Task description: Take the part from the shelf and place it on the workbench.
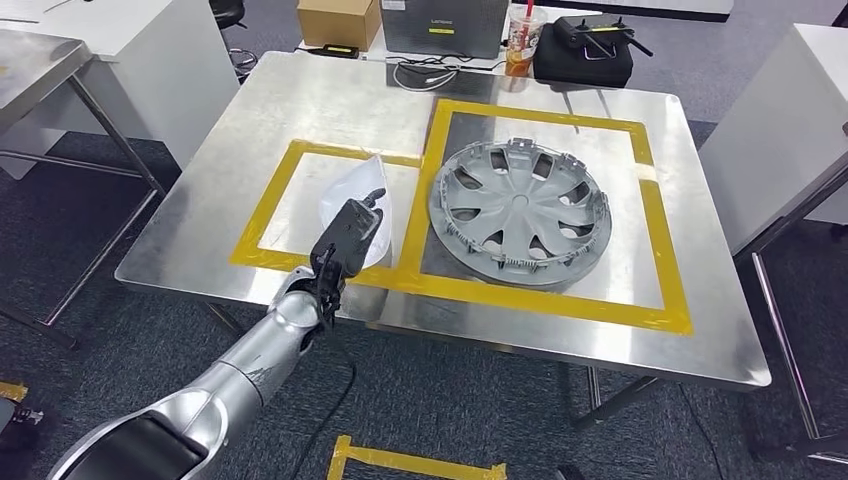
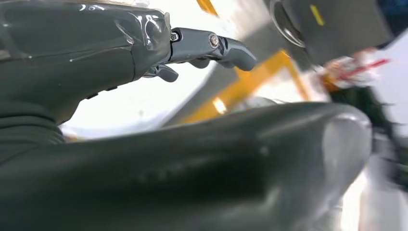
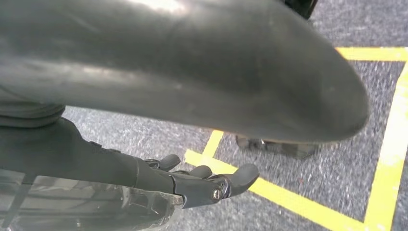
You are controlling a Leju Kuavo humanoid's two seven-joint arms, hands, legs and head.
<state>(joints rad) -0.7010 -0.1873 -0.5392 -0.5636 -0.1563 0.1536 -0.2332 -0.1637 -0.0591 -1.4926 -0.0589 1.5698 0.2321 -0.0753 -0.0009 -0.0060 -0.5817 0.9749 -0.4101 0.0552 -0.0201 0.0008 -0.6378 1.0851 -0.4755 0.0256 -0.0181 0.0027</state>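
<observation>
hovering over the near edge of the steel desk point(image 1: 200, 190), the robot's left hand point(image 1: 350, 238) has its dark fingers point(image 2: 226, 48) extended and gripping nothing, poised above a white, smooth, curved part point(image 1: 350, 190) that lies inside the smaller yellow-taped square point(image 1: 265, 215); whether the fingers touch the part cannot be told. that part looks light and stiff, its smooth shell likely slippery, so a broad hold around its body would seem safer than a pinch at the pointed tip. just to its right, inside the larger taped frame point(image 1: 660, 240), a grey hubcap point(image 1: 520, 210) lies flat on the desk: thin moulded plastic by its look, light, stiff but springy at the rim, with open spokes offering a hold and edge clips that could snap. the right hand point(image 3: 202, 180) hangs above grey carpet and yellow floor tape point(image 3: 298, 199), its fingers loosely spread and holding nothing.
</observation>
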